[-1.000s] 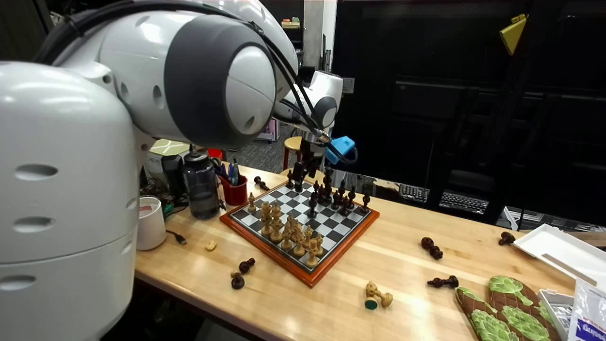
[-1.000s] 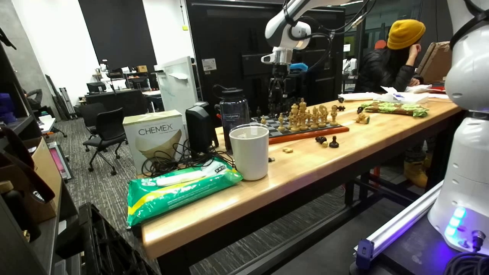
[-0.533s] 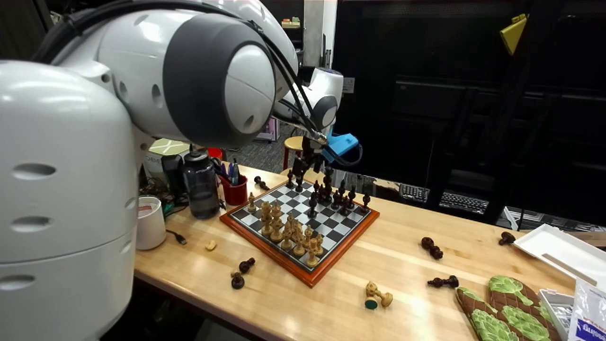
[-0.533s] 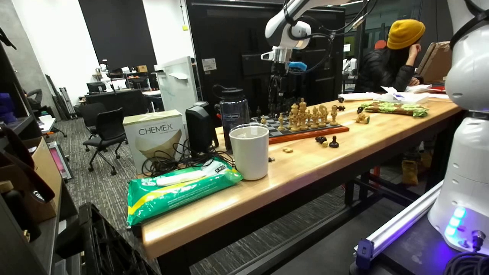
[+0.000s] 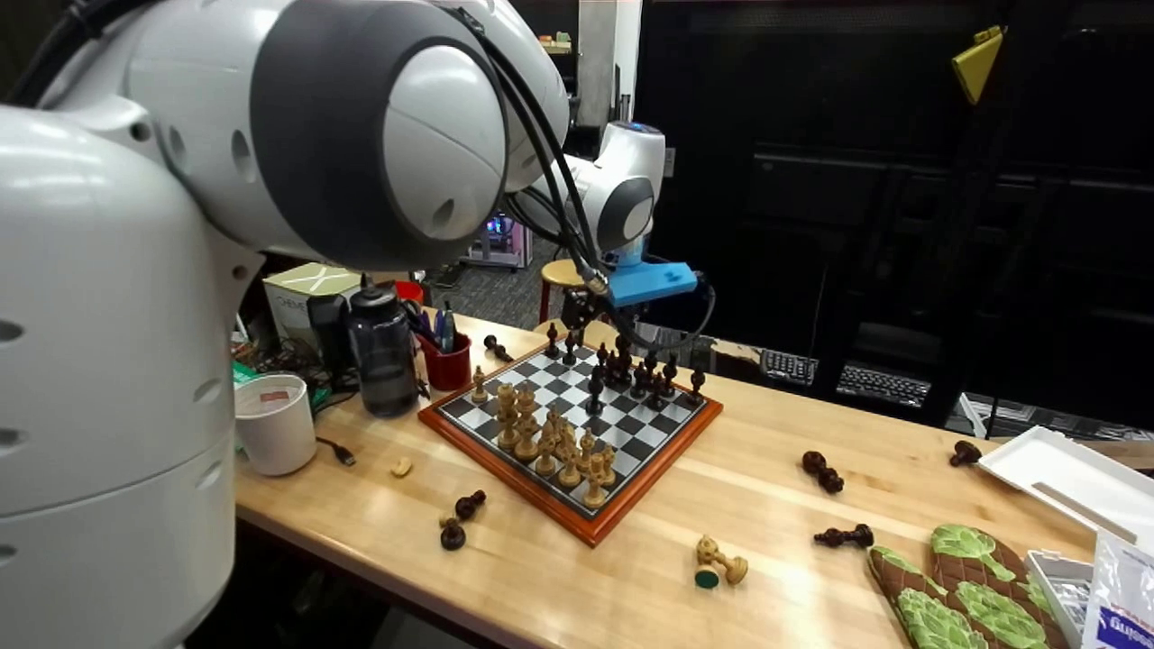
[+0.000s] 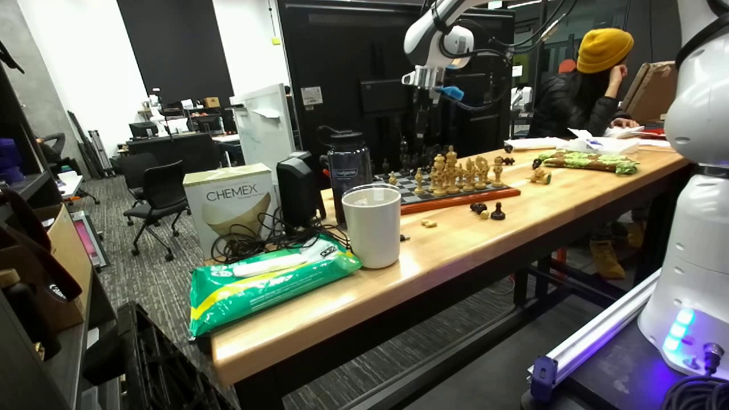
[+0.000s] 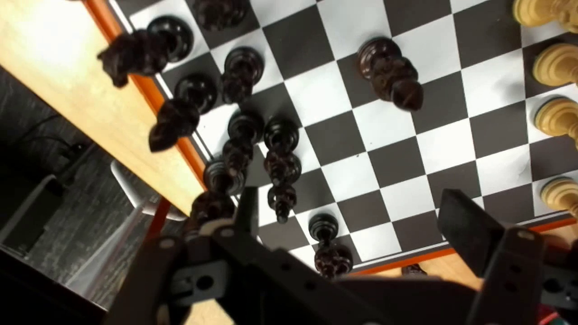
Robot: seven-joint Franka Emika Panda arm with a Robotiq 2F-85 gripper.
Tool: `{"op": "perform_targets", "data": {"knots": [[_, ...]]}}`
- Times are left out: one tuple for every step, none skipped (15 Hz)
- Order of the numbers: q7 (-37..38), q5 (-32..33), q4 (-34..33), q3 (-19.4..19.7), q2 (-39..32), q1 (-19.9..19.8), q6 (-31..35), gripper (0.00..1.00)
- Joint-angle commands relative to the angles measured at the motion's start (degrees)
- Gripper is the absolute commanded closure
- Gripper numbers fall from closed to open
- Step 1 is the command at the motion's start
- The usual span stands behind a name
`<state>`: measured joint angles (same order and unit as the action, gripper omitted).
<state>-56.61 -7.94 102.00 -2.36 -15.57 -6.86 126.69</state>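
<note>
My gripper [image 7: 352,201] is open and empty in the wrist view, above a chessboard [image 7: 318,92]. A dark chess piece [image 7: 323,228] stands on the board between and below the fingers, not touched. It also shows in an exterior view [image 5: 569,350] near the far edge. More dark pieces [image 7: 280,144] stand left of it, and one dark piece [image 7: 388,72] stands farther in. Light pieces [image 7: 557,65] line the right of the wrist view and the near side in an exterior view [image 5: 554,442]. The gripper also shows dark in both exterior views [image 5: 579,311] [image 6: 420,119].
A water bottle [image 5: 383,356], a red pen cup [image 5: 448,365] and a white mug [image 5: 279,433] stand beside the board. Fallen pieces [image 5: 843,537] lie on the table. A patterned mitt [image 5: 987,577] and white tray [image 5: 1073,478] lie farther off. A person [image 6: 569,102] sits behind the table.
My gripper has risen away from the dark piece at the board's far edge, and the wrist with its blue part has turned in both exterior views. The chess pieces look unmoved.
</note>
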Motion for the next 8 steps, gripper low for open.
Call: {"op": "perform_targets", "data": {"knots": [[11.68, 3.86, 5.74, 2.10, 5.02, 1.61, 2.56, 0.00], [10.83, 5.78, 6.20, 1.94, 5.42, 1.63, 2.75, 0.00], [8.28, 3.51, 2.34, 1.24, 1.96, 0.54, 1.17, 0.00], [9.11, 4.41, 3.00, 1.36, 2.52, 0.68, 1.35, 0.00], [9.49, 4.70, 3.47, 1.39, 2.96, 0.77, 1.44, 0.00], [9.70, 4.79, 3.77, 1.40, 3.23, 0.86, 1.52, 0.00], [9.81, 4.80, 3.87, 1.40, 3.33, 0.95, 1.56, 0.00], [9.85, 4.80, 3.92, 1.40, 3.36, 0.97, 1.60, 0.00]]}}
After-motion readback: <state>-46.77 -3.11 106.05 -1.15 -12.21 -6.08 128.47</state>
